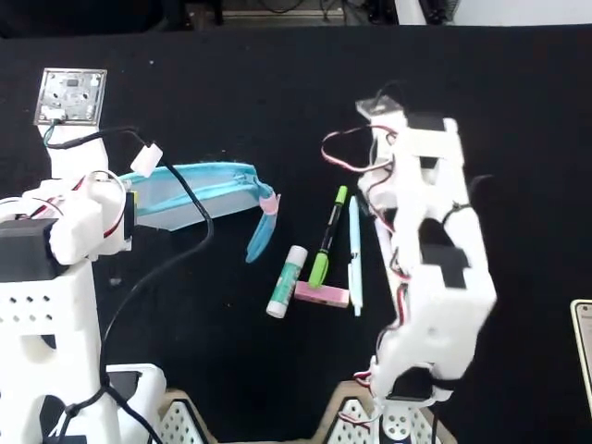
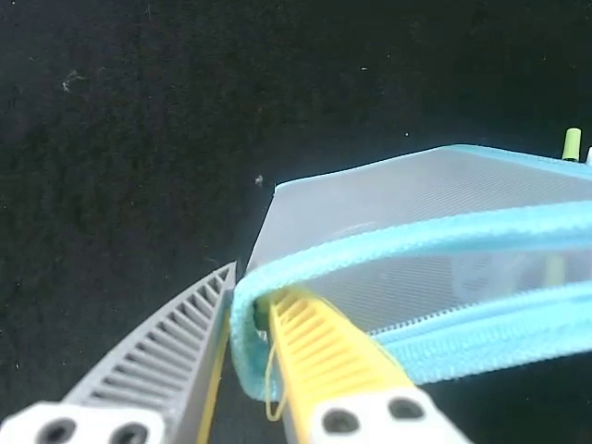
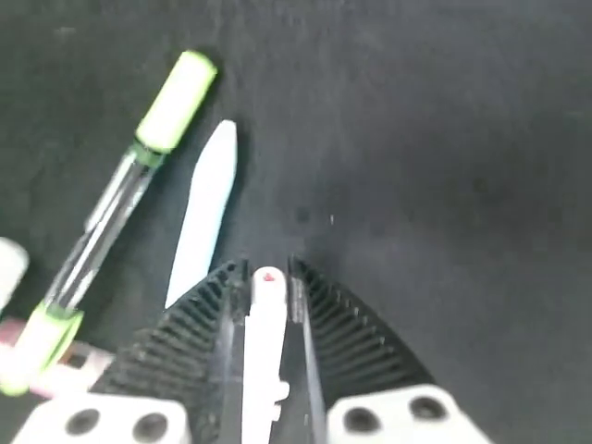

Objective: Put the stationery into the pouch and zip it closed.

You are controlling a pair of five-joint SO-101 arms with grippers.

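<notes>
The light-blue translucent pouch (image 1: pixel 199 190) lies on the black table, its zipper mouth toward the stationery. My left gripper (image 2: pixel 252 287) is shut on the pouch's (image 2: pixel 416 231) end corner, at the pouch's left end (image 1: pixel 129 208) in the high view. To the right of the pouch lie a glue stick (image 1: pixel 287 280), a pink eraser (image 1: pixel 322 294), a green highlighter (image 1: pixel 326 239) and a light-blue pen (image 1: pixel 355 254). My right gripper (image 3: pixel 266 268) is shut on a white pen (image 3: pixel 264 333), beside the highlighter (image 3: pixel 139 185) and the light-blue pen (image 3: pixel 205 208). The right arm (image 1: pixel 435 259) stands over the table just right of them.
The pouch's blue and pink strap (image 1: pixel 264 227) trails toward the glue stick. A square grey-framed plate (image 1: pixel 69 95) sits at the back left. A black cable (image 1: pixel 176 259) crosses in front of the pouch. A card's edge (image 1: pixel 583 333) shows at the far right.
</notes>
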